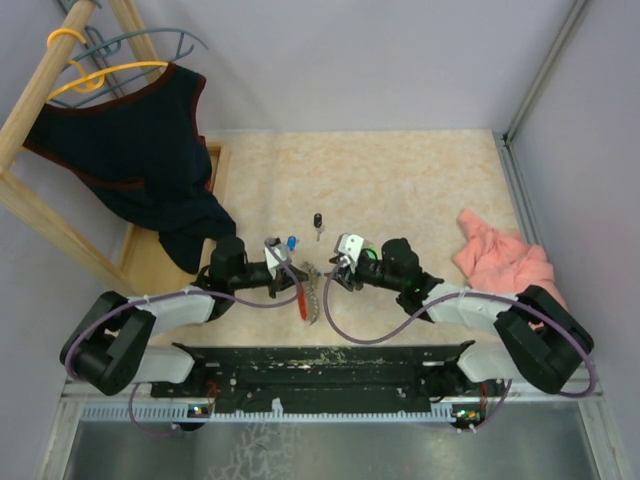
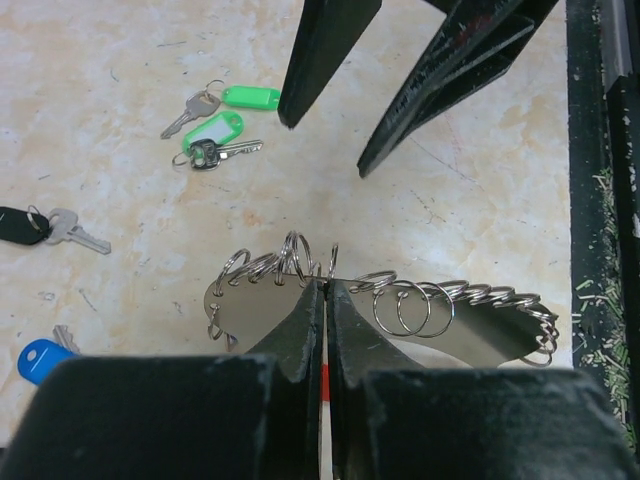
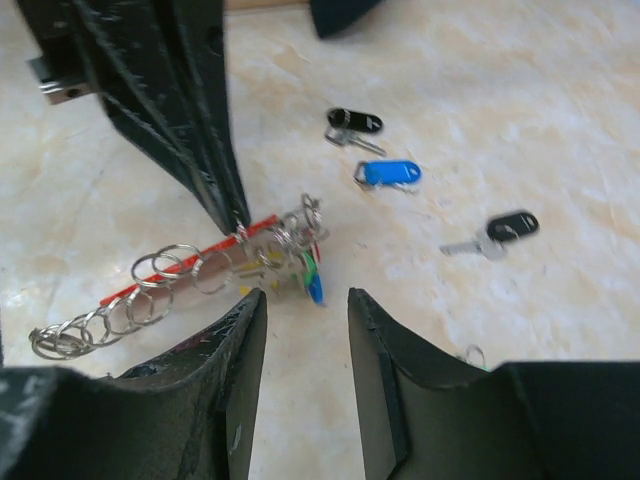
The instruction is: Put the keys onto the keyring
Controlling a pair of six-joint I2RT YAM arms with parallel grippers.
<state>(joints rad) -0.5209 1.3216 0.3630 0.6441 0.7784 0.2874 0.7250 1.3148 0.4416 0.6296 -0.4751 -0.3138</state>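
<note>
Though loose, two green keys (image 2: 228, 115)

Dark red-trimmed vest (image 1: 130, 150) on wooden rack (image 1: 40, 95) (yellow hanger (image 1: 110, 72) above), crumpled pink cloth (image 1: 500, 262), beige tabletop (image 1: 400, 180)

Pale lavender walls (image 1: 350, 60), beige marbled tabletop (image 1: 400, 180), wooden clothes rack (image 1: 30, 105) at left

Loose keys (image 1: 318, 222) seemingly scattered behind keyring (image 1: 303, 298), on table (image 1: 400, 180)
</note>
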